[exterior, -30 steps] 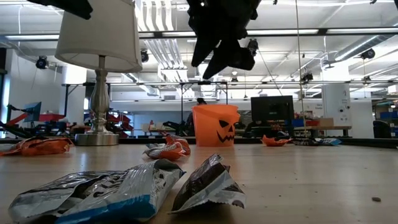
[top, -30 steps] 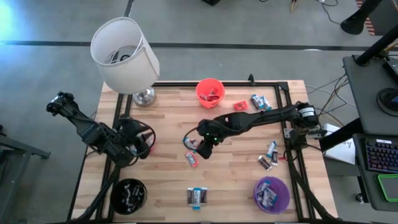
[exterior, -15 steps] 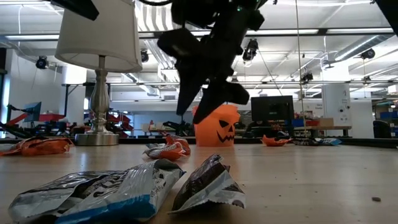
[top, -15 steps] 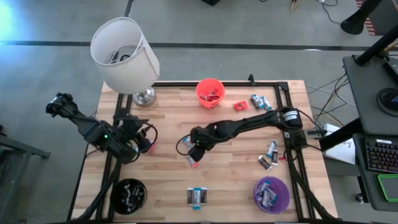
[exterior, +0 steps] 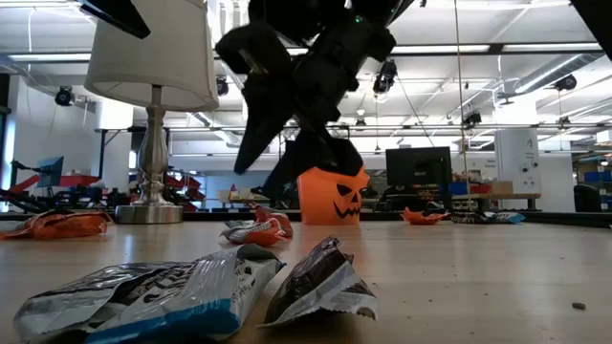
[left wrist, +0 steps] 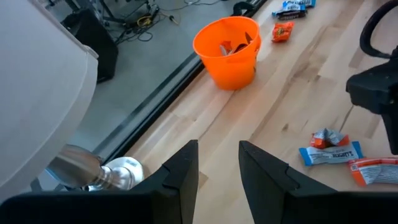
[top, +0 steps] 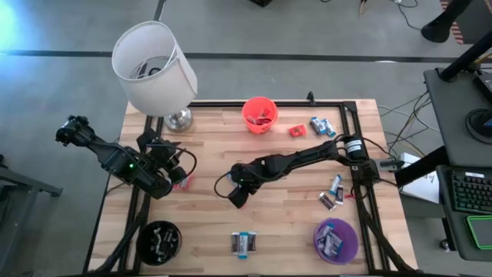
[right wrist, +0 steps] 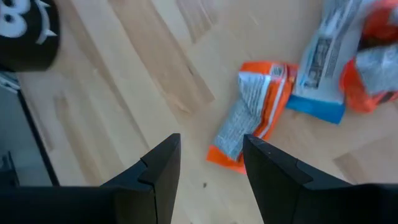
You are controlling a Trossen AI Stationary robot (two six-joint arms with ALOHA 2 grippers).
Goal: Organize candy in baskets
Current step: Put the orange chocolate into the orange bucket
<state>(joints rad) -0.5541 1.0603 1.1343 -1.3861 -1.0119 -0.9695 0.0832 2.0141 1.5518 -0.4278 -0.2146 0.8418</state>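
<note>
While most of the candy lies loose on the wooden table (top: 292, 208), some already sits in the baskets: red wrappers in the orange basket (top: 259, 114) at the far edge, blue and silver ones in the purple basket (top: 335, 239) at the near right corner, dark ones in the black basket (top: 158, 239) at the near left corner. Near the table's middle an orange-wrapped candy (right wrist: 252, 113) lies flat, touching a light blue candy (right wrist: 323, 68) beside it. Other pieces lie apart: a red one (top: 297, 131) and a blue pair (top: 323, 125) near the orange basket, a few by the right edge (top: 332, 192), and three at the near edge (top: 244, 243).

Directly above the orange-wrapped candy hangs the right gripper (top: 237, 194), its fingers spread and empty, clear of the wrapper. Over the table's left side, near the lamp base (top: 177, 119), hovers the left gripper (top: 174, 171), its fingers parted with nothing between them. A white lampshade (top: 154, 68) stands over the far left corner.
</note>
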